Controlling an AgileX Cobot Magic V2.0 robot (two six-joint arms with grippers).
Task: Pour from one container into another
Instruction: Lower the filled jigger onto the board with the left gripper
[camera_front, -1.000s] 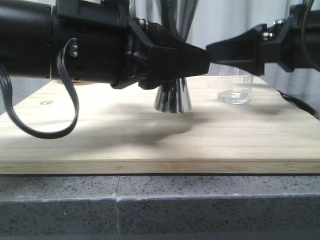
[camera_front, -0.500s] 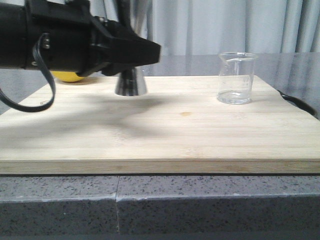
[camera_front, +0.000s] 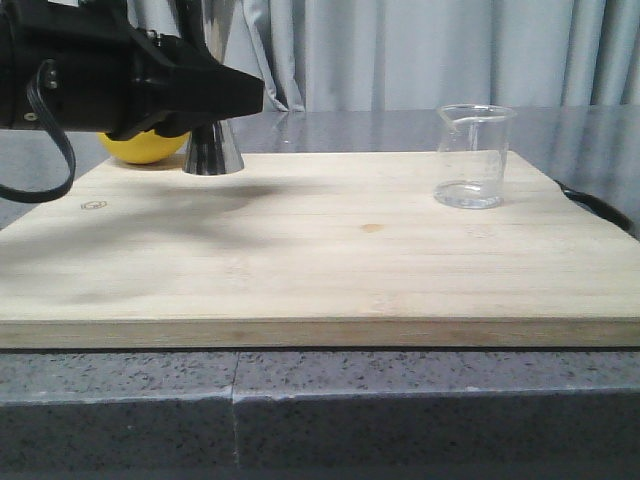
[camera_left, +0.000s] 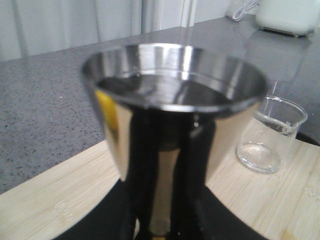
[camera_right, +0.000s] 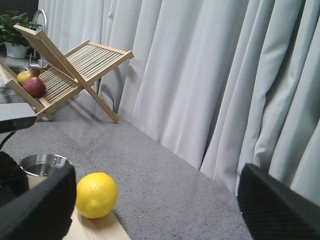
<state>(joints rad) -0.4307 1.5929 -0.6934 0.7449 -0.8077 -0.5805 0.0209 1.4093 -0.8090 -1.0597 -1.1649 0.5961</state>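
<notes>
The steel jigger (camera_front: 213, 150) stands upright at the far left of the wooden board (camera_front: 330, 270). Whether its base touches the wood I cannot tell. My left gripper (camera_front: 228, 95) is shut on its waist. In the left wrist view the jigger's upper cup (camera_left: 172, 100) fills the picture above the left gripper (camera_left: 160, 220). The clear glass beaker (camera_front: 473, 155) stands alone on the board's right side, also visible as the beaker (camera_left: 270, 135). My right gripper (camera_right: 150, 210) is open and empty, out of the front view, facing the curtains.
A yellow lemon (camera_front: 140, 148) lies on the board's back left corner, seen too as the lemon (camera_right: 96, 195). A wooden folding rack (camera_right: 70, 70) with fruit stands far back. Curtains (camera_front: 420, 50) close off the rear.
My left gripper has carried the jigger from the board's middle to its far left. The right arm, near the beaker a second ago, has left the front view.
</notes>
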